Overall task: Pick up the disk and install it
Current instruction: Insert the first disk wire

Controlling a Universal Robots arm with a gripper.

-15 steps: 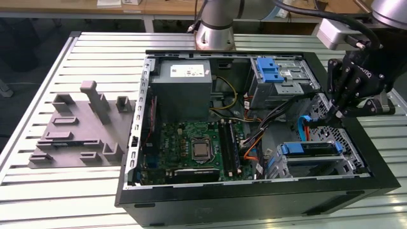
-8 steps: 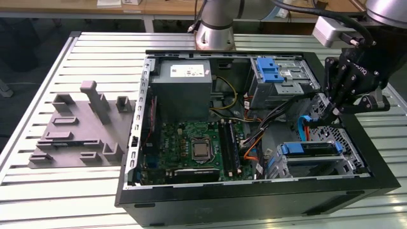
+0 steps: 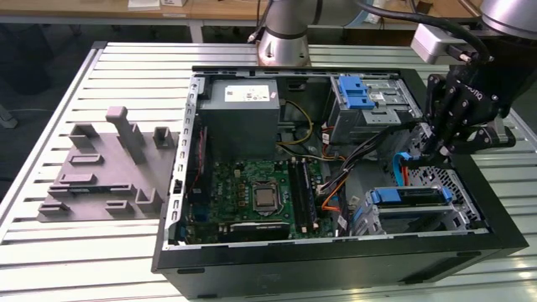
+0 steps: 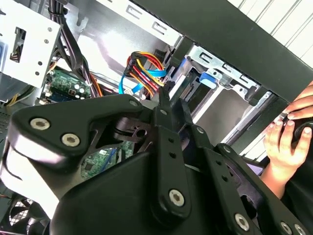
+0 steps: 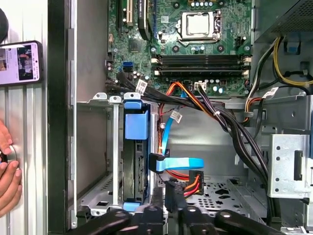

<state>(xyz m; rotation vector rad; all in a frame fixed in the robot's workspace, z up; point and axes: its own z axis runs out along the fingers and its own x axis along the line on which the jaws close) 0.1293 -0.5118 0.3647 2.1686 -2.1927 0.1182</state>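
**Gripper inside the case, disk seated in its bay**

In the exterior view the black gripper (image 3: 438,151) hangs at the right of the frame, its tips reaching down into the open computer case (image 3: 336,258) just above the drive cage (image 3: 457,220). Its fingers are together, and nothing is seen held between them. In the first wrist view the gripper (image 5: 168,218) sits along the bottom edge of the frame, close to a blue flat cable (image 5: 178,163) and a bundle of orange and red wires (image 5: 191,183).

The disk (image 3: 411,196) lies in the drive cage at the lower right of the exterior view, its blue frame showing along the upper edge. In the first wrist view the disk (image 5: 135,161) stands edge-on in the left centre of the frame, between the metal rails of the cage, with its blue frame handle toward the motherboard (image 5: 195,44) at the top.

Further out, the grey power supply (image 3: 243,119) fills the upper left of the case in the exterior view, and a grey moulded fixture (image 3: 105,167) rests on the slatted surface (image 3: 50,251) at the left. A person's hand (image 5: 9,178) rests at the lower left edge of the first wrist view, below a phone (image 5: 19,62).
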